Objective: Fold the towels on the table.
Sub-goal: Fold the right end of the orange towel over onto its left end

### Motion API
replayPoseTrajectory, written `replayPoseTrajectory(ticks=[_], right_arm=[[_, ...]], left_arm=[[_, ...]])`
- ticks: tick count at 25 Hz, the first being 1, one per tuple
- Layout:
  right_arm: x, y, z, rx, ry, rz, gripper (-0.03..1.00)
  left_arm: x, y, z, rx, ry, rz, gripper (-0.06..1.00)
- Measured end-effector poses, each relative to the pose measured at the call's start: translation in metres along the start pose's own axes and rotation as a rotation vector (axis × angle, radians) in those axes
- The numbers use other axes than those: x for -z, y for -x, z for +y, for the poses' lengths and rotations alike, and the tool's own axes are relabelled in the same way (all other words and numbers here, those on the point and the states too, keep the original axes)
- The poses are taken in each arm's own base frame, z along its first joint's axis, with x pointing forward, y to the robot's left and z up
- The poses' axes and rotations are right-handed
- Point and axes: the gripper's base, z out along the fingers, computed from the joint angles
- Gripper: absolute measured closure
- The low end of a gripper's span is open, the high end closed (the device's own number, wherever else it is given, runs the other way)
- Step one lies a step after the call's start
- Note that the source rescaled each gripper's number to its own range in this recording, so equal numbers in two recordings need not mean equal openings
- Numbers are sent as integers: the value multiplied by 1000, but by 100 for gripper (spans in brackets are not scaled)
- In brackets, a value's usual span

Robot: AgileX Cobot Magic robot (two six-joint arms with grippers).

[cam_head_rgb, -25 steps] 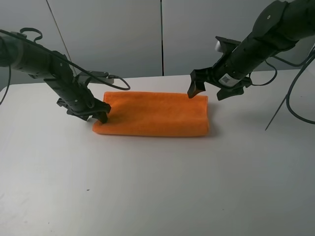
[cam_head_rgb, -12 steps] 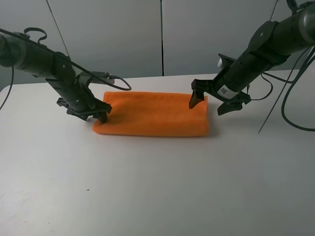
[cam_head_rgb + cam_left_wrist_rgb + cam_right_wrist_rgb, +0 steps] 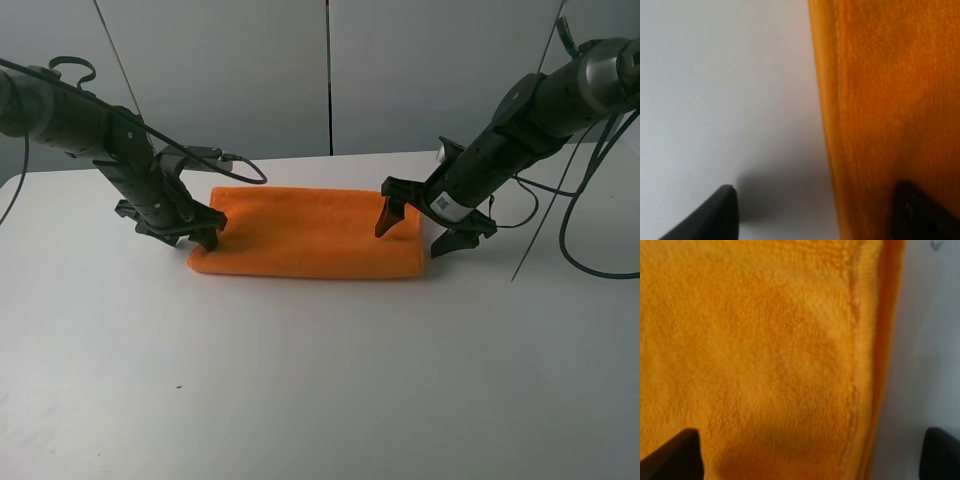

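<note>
At the short ends of the folded orange towel [image 3: 310,238], left tool [image 3: 190,232] and right tool [image 3: 412,238] straddle its edges, spread (nothing pinched); next, probably, pinch and fold across.

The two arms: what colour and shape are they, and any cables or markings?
The left arm and right arm are black, round-sectioned, with loose black cables. The right wrist bears a small white label. The left gripper and right gripper have two black tapered fingers each.

Wrist views crop my left fingers [image 3: 715,215] and right fingers [image 3: 675,455] to blurred tips; towel [image 3: 765,340] runs off frame; contact, I think, unreadable.
</note>
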Motion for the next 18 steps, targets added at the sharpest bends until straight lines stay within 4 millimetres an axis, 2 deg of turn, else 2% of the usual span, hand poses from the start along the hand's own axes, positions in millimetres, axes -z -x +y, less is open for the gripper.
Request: replayPoseTrajectory(ticks=[18], right_arm=[[-4, 5, 14, -82, 189, -47, 3]], left_arm=[[0, 0, 0, -1, 0, 0, 14]])
